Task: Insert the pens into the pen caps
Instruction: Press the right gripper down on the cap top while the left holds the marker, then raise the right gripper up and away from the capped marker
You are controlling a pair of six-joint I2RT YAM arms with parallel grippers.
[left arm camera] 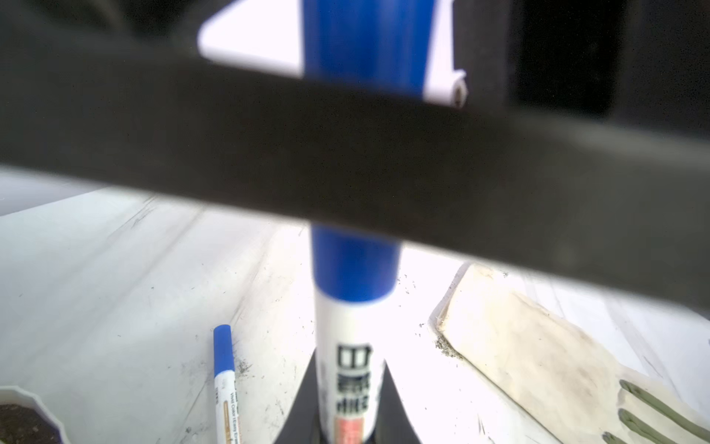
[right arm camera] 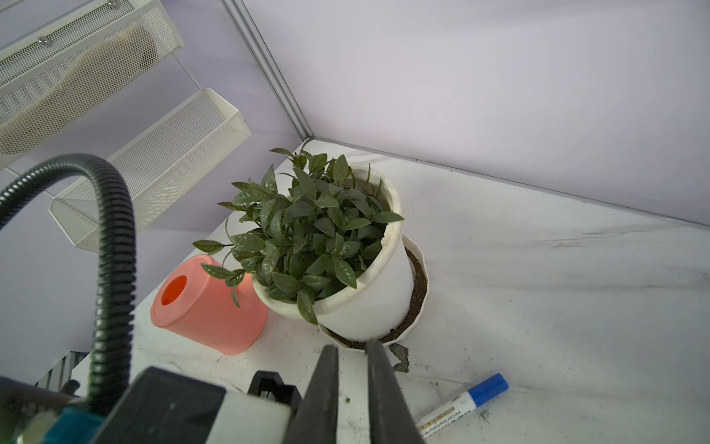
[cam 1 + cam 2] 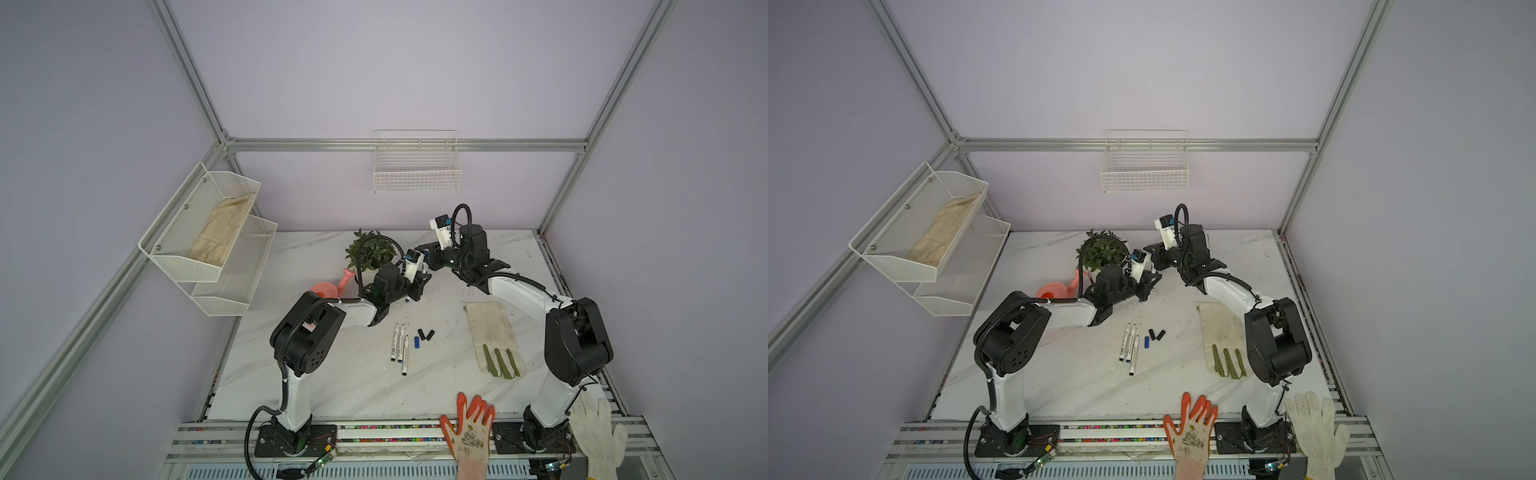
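White marble table, lilac walls. Left gripper clamped on a pen; right gripper, jaws narrow, lies across its blue cap, apparently gripping it. Capping looks nearly complete. One capped pen lies just beside the grippers; three bare pens and loose caps lie back from them, toward the arm bases. Next: release cap, set pen down

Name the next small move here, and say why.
Probably ease the right tool away from the blue cap: the cap already looks fully seated on the pen in the shut left tool, and three bare pens wait on the table.
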